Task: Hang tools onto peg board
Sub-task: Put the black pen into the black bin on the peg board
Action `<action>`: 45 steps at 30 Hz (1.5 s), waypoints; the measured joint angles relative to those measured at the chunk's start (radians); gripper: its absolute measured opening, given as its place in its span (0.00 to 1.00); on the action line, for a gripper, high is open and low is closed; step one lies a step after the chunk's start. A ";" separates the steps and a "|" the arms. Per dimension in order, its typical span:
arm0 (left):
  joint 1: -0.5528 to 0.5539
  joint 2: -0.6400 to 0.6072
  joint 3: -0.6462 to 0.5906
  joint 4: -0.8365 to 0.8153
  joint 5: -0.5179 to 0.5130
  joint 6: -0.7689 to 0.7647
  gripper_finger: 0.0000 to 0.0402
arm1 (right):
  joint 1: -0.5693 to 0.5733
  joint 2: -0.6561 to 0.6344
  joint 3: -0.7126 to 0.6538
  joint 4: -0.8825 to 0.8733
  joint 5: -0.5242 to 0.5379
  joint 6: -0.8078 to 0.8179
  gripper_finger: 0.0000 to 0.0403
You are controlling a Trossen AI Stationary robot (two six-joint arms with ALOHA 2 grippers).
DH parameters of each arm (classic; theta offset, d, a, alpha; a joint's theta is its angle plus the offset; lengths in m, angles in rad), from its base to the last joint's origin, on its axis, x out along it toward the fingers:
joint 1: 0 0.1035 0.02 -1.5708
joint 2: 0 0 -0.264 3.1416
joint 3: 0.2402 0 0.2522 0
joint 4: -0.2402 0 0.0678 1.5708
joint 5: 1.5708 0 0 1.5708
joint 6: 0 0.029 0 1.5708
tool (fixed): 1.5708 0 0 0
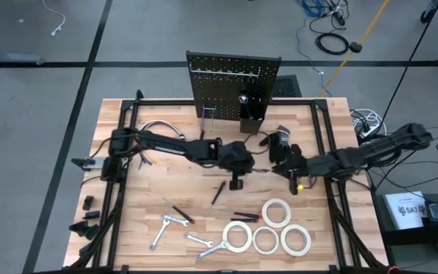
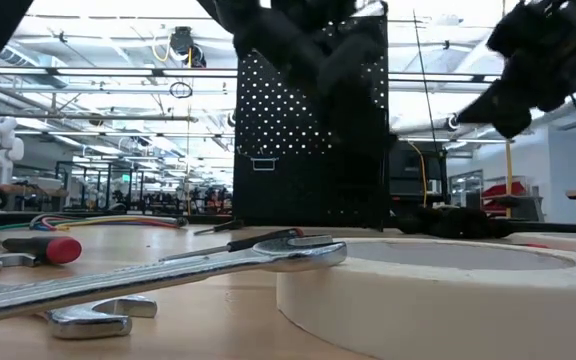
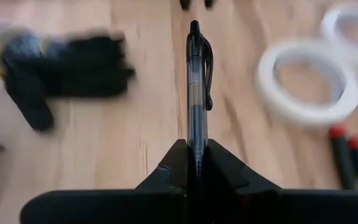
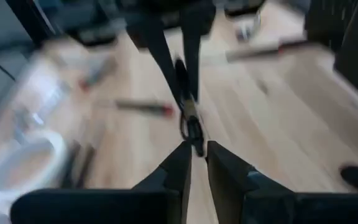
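A dark pen with a clip (image 3: 195,81) hangs over the table's middle, with my left gripper (image 3: 195,163) shut on it. My right gripper (image 4: 196,163) faces it from the table's right. Its fingers are a little open and stand just off the pen's free end (image 4: 194,140). The peg board (image 1: 230,80) stands upright at the far edge, with hooks and a small black bin. Wrenches (image 1: 166,226), red-and-black screwdrivers (image 1: 181,214) and white tape rolls (image 1: 277,213) lie flat on the near half of the table. My left gripper pinches one end of the pen (image 3: 195,146) between its two fingers. It comes from the table's left, slanting down. The pen runs straight on from the fingers toward my right gripper. It is clear of the table.
A black glove (image 3: 67,68) lies on the wood on the far side of the pen. A curved bundle of coloured wires lies at the far left. In the low view a wrench (image 2: 168,275) rests on a tape roll (image 2: 448,295) close to the camera.
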 joint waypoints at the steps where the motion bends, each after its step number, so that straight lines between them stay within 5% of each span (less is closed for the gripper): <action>1: 0.000 -0.022 -0.027 0.044 -0.001 -0.018 0.05 | 0.016 -0.046 -0.028 0.031 0.018 0.000 0.12; 6: 0.002 -0.099 -0.200 0.364 -0.001 -0.104 0.05 | 0.046 -0.216 -0.179 0.228 0.047 0.002 0.13; 12: -0.017 -0.105 -0.332 0.808 0.009 -0.225 0.05 | 0.034 -0.239 -0.239 0.436 0.118 0.003 0.09; 21: -0.118 -0.078 -0.327 0.865 -0.368 -0.218 0.05 | 0.033 -0.147 -0.237 0.596 0.340 0.052 0.00; 29: -0.134 -0.075 -0.327 0.872 -0.413 -0.207 0.05 | 0.031 0.033 -0.232 0.810 0.388 0.080 0.00; 45: -0.124 -0.076 -0.327 0.841 -0.476 -0.234 0.06 | 0.018 0.419 0.090 0.824 0.455 -0.032 0.00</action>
